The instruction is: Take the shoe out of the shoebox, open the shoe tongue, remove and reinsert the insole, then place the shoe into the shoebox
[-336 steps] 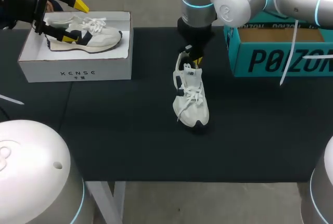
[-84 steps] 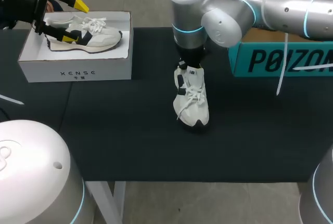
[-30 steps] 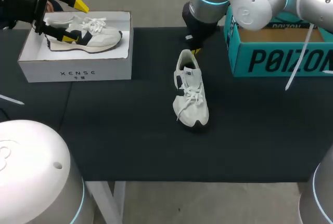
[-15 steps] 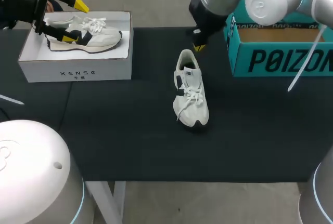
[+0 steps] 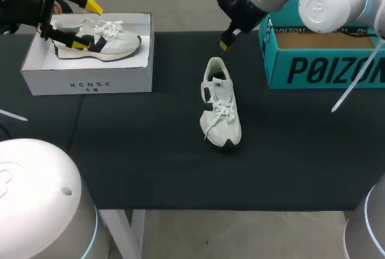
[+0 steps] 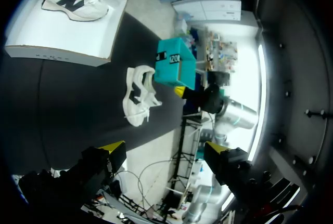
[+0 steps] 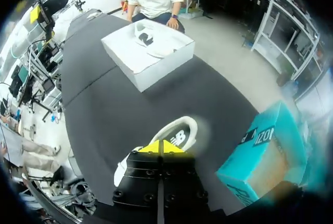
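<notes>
A white sneaker [image 5: 220,106] stands on the black table, toe toward the front edge, with nothing touching it. My right gripper [image 5: 224,45] hangs shut and empty above and behind its heel. In the right wrist view that gripper's joined yellow tips [image 7: 161,147] sit over the sneaker's heel [image 7: 177,133]. A second sneaker [image 5: 96,38] with dark panels lies in the open white shoebox [image 5: 90,82] at the back left. My left gripper [image 5: 81,23] is open over the box's left end, holding nothing. From the left wrist view, its spread gripper [image 6: 164,148] looks down on the sneaker [image 6: 139,95] and box [image 6: 57,57].
A teal cardboard box [image 5: 325,54] stands at the back right, close beside my right arm. Bare black tabletop [image 5: 150,151] stretches between the white shoebox, the loose sneaker and the front edge.
My right gripper has risen off the sneaker's heel and drawn back toward the rear right. The sneaker stays put. The left arm has not moved.
</notes>
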`<state>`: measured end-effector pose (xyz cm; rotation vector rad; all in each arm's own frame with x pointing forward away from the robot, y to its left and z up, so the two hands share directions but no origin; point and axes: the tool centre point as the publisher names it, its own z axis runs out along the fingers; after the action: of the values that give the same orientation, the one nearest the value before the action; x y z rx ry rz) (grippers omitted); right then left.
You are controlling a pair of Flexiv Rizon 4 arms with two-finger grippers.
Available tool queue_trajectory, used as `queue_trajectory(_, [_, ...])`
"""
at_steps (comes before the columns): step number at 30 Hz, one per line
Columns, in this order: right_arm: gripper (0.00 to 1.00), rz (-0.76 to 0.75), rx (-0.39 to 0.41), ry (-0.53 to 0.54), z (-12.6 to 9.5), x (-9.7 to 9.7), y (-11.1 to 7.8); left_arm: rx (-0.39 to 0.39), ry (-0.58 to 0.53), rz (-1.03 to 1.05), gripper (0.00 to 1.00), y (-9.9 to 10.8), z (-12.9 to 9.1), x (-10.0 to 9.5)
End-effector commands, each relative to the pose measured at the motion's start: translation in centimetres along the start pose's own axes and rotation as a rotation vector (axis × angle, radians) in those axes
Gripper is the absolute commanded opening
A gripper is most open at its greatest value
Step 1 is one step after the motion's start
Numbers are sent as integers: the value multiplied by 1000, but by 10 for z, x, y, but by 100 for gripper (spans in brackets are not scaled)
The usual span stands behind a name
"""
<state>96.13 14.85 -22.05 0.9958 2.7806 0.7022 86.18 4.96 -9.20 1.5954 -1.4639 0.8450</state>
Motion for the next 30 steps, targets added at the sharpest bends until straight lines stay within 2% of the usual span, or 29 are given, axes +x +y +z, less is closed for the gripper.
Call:
queue_trajectory(1, [0, -77, 18, 27, -8, -2, -5, -1, -2, -1, 100, -1, 0, 0])
queue_trajectory(6, [0, -66, 62, 25, -10, -6, -11, -1, -2, -1, 100, -1, 0, 0])
queue_trajectory(15, [0, -37, 63, 6, -19, -4, -27, -1, -2, -1, 100, -1, 0, 0])
queue_trajectory(21, [0, 159, 102, -115, -20, -13, -33, -1, -2, -1, 100, -1, 0, 0])
queue_trajectory(30, [0, 395, 125, -214, -13, -10, -29, -1, -2, -1, 100, -1, 0, 0])
